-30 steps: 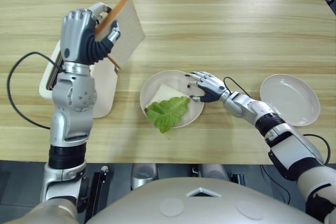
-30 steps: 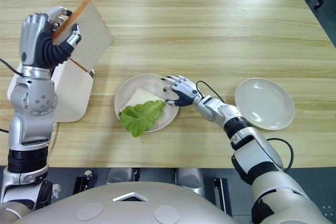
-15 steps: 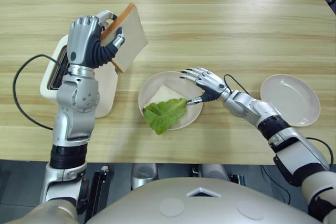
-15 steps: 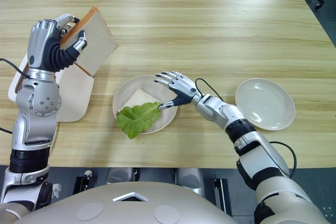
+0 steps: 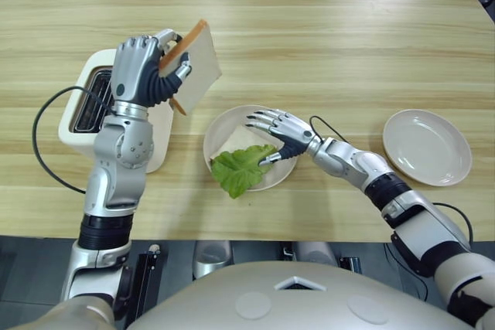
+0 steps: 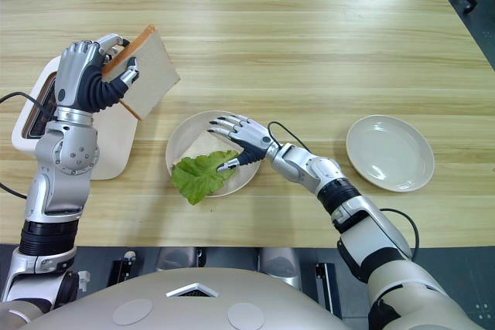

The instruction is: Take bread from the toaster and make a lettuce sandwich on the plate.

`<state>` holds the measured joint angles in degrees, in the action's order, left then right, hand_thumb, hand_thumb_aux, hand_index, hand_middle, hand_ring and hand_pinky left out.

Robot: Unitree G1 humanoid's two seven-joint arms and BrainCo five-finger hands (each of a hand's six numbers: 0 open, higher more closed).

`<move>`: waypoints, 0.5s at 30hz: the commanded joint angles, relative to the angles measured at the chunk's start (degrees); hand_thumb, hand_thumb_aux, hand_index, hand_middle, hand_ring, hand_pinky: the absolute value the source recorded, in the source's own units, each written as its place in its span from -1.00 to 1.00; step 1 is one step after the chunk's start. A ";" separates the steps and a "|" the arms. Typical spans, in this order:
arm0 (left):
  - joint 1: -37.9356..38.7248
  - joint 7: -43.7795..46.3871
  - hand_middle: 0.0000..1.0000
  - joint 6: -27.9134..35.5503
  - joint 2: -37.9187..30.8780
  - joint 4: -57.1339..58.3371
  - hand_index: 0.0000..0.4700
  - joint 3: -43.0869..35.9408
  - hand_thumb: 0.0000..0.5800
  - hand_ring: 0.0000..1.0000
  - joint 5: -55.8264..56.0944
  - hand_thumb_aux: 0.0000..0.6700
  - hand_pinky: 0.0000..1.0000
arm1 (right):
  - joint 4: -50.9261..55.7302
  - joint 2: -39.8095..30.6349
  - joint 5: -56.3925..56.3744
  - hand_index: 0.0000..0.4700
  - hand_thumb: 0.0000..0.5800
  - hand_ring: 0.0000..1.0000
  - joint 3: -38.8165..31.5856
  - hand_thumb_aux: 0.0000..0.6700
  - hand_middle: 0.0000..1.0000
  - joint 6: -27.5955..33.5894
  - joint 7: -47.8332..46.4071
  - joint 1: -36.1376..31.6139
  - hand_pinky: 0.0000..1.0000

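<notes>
Bread shows in two places in the left eye view. The held slice [image 5: 199, 63], pale with a brown crust, is clamped in the curled fingers of the left hand [image 5: 143, 73]. It hangs tilted in the air up and to the left of the plate [image 5: 224, 119], over the right end of the white toaster [image 5: 81, 110]. The bottom slice [image 5: 246, 138] lies flat on the plate. A crinkled green lettuce leaf [image 5: 241, 169] covers its near corner and hangs over the plate's near rim. The right hand [image 5: 282, 130] hovers over the plate's right half, fingers spread wide and holding nothing, one fingertip at the leaf's right edge. A black cable [image 5: 39, 144] loops out from the left arm, left of the plate, past the toaster's left side. A second plate [image 5: 427, 147] sits well to the right, with a stretch of wood between the two.

From the right eye view, the held slice's lower corner stands apart from the plate's far-left rim, with a gap of tabletop under it. A broad band of wood runs beyond the plate. The table's front edge passes near the plate's near rim.
</notes>
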<state>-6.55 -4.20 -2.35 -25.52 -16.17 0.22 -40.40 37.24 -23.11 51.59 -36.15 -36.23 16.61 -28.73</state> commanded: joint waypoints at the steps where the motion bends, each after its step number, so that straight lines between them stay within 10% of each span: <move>1: 0.67 -0.56 1.00 -0.13 0.27 1.50 0.96 -0.82 1.00 1.00 -0.77 1.00 1.00 | 1.43 0.46 0.78 -1.00 -1.00 -1.00 -0.73 -1.00 -1.00 0.22 -0.32 -1.10 -1.00; 3: 0.81 -0.73 1.00 -0.16 0.29 1.60 0.96 -0.95 1.00 1.00 -0.92 1.00 1.00 | 2.02 0.77 0.86 -0.91 -0.82 -1.00 -0.83 -0.91 -1.00 0.17 -0.23 -1.52 -1.00; 4: 0.85 -0.81 1.00 -0.15 0.31 1.62 0.96 -1.06 1.00 1.00 -1.01 1.00 1.00 | 2.38 0.87 0.94 -0.06 0.46 -1.00 -0.91 -0.04 -1.00 0.12 -0.09 -1.65 -1.00; 6: 0.93 -0.93 1.00 -0.08 0.38 1.69 0.96 -1.22 1.00 1.00 -1.08 1.00 1.00 | 3.43 1.19 0.99 0.32 0.79 -1.00 -1.11 0.35 -1.00 0.00 0.16 -1.87 -1.00; 11: 1.11 -1.12 1.00 0.05 0.38 1.70 0.96 -1.68 1.00 1.00 -1.57 1.00 1.00 | 5.49 1.66 1.07 0.96 1.00 -1.00 -1.57 1.00 -1.00 -0.25 0.75 -2.17 -1.00; 15: 1.16 -1.13 1.00 0.06 0.46 1.68 0.96 -1.64 1.00 1.00 -1.95 1.00 1.00 | 6.40 1.85 1.02 0.96 1.00 -1.00 -1.93 1.00 -1.00 -0.24 0.92 -2.38 -1.00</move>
<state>-5.87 -5.24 -2.57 -25.45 -15.58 -0.37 -41.89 42.48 -21.46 52.08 -37.37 -36.44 17.41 -30.67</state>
